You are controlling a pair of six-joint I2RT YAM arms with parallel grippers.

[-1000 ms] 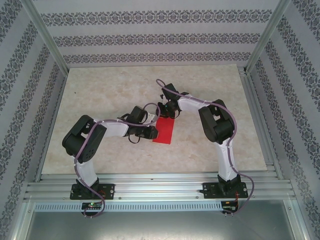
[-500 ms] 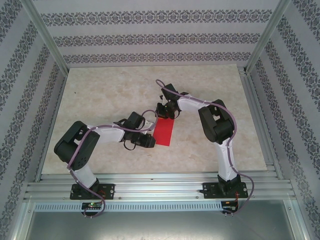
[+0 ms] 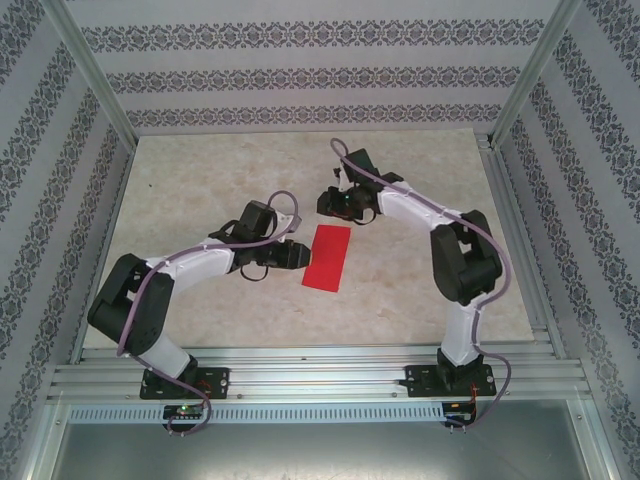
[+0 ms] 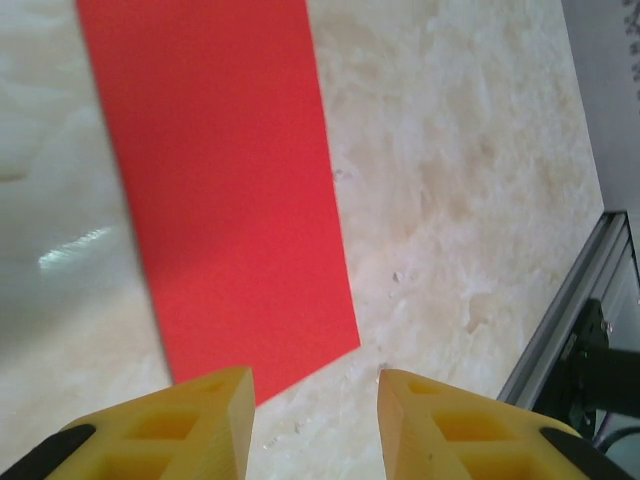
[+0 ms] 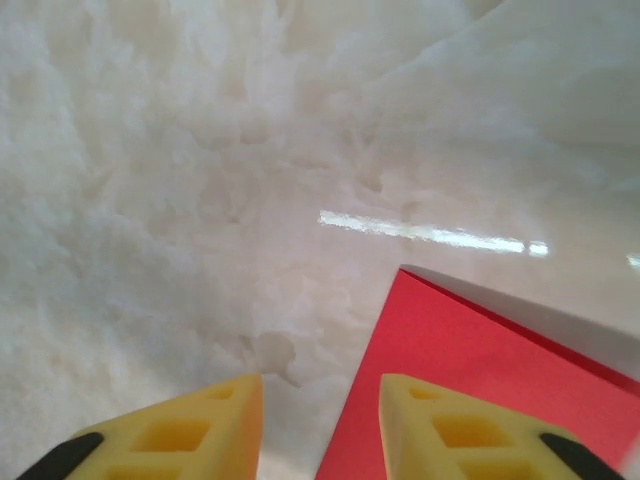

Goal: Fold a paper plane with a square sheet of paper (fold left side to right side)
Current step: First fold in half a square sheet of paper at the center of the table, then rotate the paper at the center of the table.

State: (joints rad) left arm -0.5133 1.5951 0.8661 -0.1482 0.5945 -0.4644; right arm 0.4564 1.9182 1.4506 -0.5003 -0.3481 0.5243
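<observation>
Both grippers parted and empty beside the red paper [image 3: 327,257].
Left gripper [image 4: 315,400] with jaws apart, holding nothing, just at the paper's left long edge. Right gripper [image 5: 322,410] likewise spread, at the paper's far end, seemingly clear of it, though hard to tell. Paper lying flat on the table [image 3: 200,180], a plain rectangle.

Ahead of my left gripper [image 4: 315,385], the red paper [image 4: 215,190] is running out past the picture's top edge, so I am not seeing its far end, and one yellow finger [image 4: 190,425] is covering part of its nearest edge. Beside my right gripper [image 5: 320,390], the same paper is being cut off at the right and bottom edges, with a finger hiding part of it. From above, both grippers are looking too small for me to judge their fingers.
</observation>
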